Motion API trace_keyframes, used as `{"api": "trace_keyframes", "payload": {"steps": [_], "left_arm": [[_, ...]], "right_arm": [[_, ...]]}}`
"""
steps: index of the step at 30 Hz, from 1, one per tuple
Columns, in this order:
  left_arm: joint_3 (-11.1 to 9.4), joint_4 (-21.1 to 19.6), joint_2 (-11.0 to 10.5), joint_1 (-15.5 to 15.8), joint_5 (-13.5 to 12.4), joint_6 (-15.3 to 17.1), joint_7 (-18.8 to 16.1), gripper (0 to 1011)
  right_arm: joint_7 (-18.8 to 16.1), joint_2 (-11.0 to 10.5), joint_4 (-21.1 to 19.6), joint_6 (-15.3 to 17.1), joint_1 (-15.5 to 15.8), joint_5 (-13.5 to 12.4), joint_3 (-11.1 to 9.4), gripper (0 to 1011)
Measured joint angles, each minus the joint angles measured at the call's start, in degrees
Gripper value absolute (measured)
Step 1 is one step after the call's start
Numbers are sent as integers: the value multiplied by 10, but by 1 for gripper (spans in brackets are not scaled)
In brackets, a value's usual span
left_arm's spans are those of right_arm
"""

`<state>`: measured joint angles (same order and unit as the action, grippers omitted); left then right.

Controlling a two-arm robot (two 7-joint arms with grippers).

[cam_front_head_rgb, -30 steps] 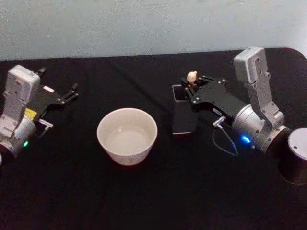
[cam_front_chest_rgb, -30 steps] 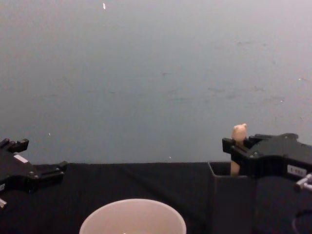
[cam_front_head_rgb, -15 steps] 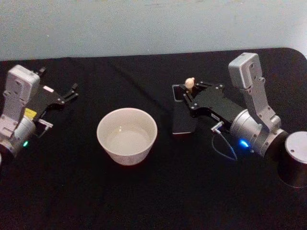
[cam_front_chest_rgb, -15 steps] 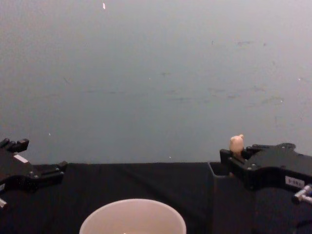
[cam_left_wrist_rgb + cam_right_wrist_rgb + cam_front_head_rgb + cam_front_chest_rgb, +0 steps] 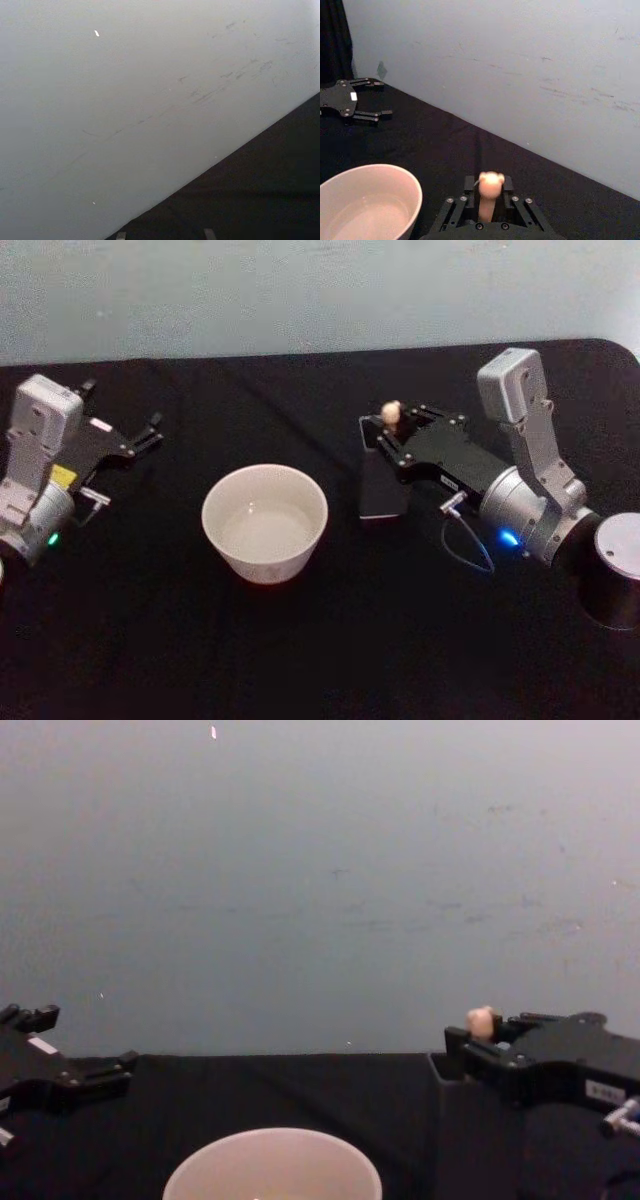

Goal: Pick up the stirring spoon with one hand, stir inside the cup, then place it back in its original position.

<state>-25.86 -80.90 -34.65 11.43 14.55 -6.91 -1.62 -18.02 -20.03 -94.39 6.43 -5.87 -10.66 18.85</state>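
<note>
The right gripper's (image 5: pixel 388 432) fingers were opening around the stirring spoon's (image 5: pixel 490 186) knobbed handle, over the dark holder box (image 5: pixel 383 485) right of centre. I judged a straight vertical move safest. The cup (image 5: pixel 265 523) sat centre; the left gripper's (image 5: pixel 140 437) fingers idled apart, far left.

Black tablecloth (image 5: pixel 330 640); pale blue-grey wall (image 5: pixel 320 870) behind.

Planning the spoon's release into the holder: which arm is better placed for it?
Right. The right end effector sits over the holder box with the stirring spoon between its fingers, while the left end effector rests far off at the table's left, beyond the cup.
</note>
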Motion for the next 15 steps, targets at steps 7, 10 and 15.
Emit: {"api": "trace_keyframes", "payload": {"steps": [7,10,15], "left_arm": [[0,0,0,0,0,0,0,1001],[0,0,0,0,0,0,0,1001],[0,0,0,0,0,0,0,1001]], "right_arm": [[0,0,0,0,0,-1,0,513],[0,0,0,0,0,-1,-1,600],[0,0,0,0,0,-1,-1,768]]}}
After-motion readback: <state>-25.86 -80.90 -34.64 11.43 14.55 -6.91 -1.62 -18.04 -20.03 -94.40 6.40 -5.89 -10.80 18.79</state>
